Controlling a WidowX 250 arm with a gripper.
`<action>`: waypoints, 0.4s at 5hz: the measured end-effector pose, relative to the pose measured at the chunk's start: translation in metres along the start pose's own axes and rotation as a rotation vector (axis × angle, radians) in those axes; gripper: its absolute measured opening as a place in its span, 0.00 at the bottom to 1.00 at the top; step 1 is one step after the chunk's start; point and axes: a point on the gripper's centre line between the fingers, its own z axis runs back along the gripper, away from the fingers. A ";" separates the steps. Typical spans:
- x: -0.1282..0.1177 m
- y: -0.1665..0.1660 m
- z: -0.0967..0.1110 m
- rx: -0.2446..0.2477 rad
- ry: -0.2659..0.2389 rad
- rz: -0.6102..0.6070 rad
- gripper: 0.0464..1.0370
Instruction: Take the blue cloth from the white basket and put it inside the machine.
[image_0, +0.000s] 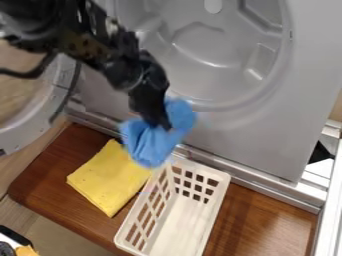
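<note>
- Camera view: jaws closed on blue cloth, white basket below them.
- Raise cloth fully clear of machine rim, beyond jaws, before release.

View from above, slanting down — fairly close, facing the machine

Blue cloth in the gripper
It hangs above the upper end of the white basket, in front of the machine; a yellow cloth lies beside the basket on the wooden board.
</note>
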 end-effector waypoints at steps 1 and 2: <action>0.023 0.008 0.001 -0.012 -0.055 -0.022 0.01; 0.048 0.016 0.002 -0.029 -0.113 -0.042 0.01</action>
